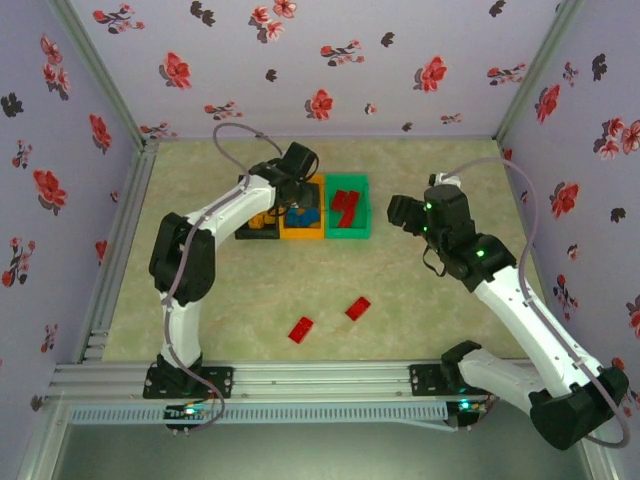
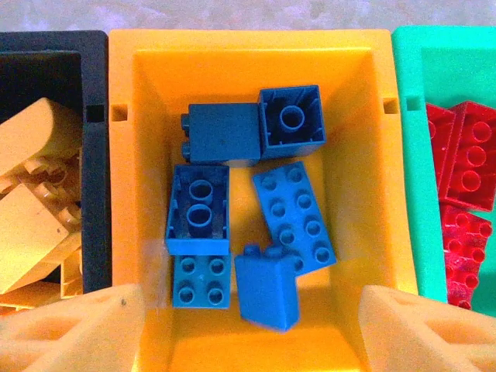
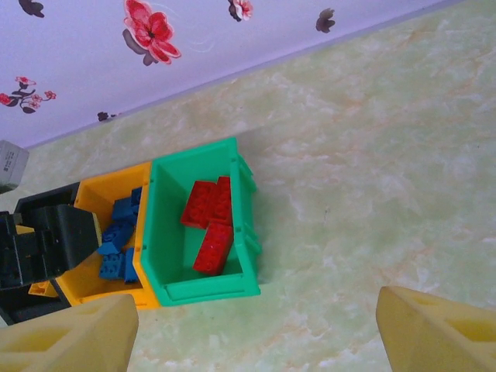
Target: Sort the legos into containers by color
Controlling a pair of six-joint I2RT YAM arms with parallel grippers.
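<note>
Legos [image 1: 300, 329] — two red — lie loose on table [image 1: 250, 290]; left gripper [image 2: 248, 333] gapes over orange bin [image 2: 248, 43]; right gripper [image 3: 256, 325] spread too.

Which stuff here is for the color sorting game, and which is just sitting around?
For the job:
- left red lego and right red lego, loose on the table
- blue legos in the orange bin
- yellow legos in the black bin
- red legos in the green bin

Just around:
- flowery walls
- metal rail

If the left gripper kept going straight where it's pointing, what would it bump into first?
Most likely the blue legos in the orange bin; the open left gripper points right at them. Which brick first, I can't tell.
</note>
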